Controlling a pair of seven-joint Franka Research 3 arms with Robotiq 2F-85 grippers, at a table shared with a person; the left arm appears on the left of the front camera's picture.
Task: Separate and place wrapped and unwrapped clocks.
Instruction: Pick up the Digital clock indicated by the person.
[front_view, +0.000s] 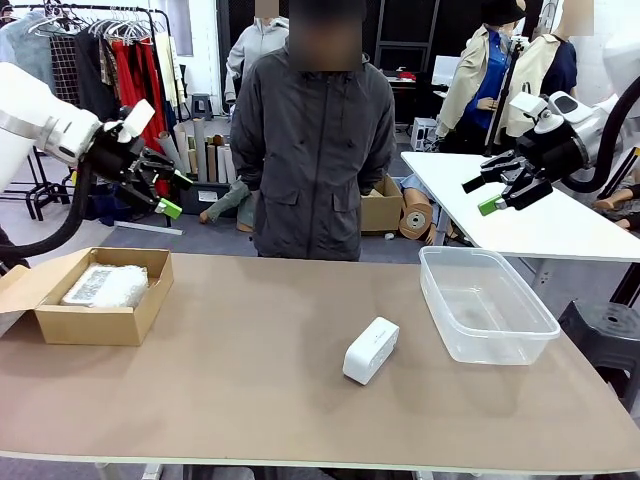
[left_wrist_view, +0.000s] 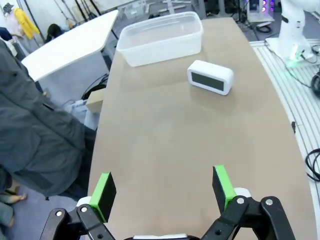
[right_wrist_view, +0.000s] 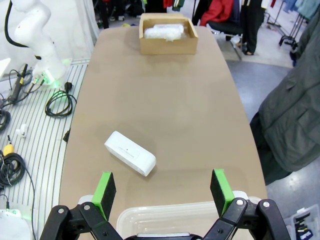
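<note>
Front view. Left gripper (front_view: 172, 193) hangs wide open and empty above the open brown cardboard box (front_view: 95, 325). White clocks in crinkly clear plastic wrap (front_view: 108, 284) lie inside it, number unclear. On the tan bench (front_view: 250, 400), the bare white rounded clock (front_view: 370, 350) sits alone beside the clear plastic tub (front_view: 500, 345). Right gripper (front_view: 482, 196) is raised, wide open, empty. Judgement: wrapped side done; the bare clock is left to place.

Facing across the brown table (front_view: 250, 400) from the robot's edge toward the standing person (front_view: 315, 150) in the front view, looking down its length from well above either end in the wrist views, left toward the clear tub (left_wrist_view: 160, 50), right toward the cardboard box (right_wrist_view: 167, 47), all three sharing the bare white clock (front_view: 370, 350) mid-table.
</note>
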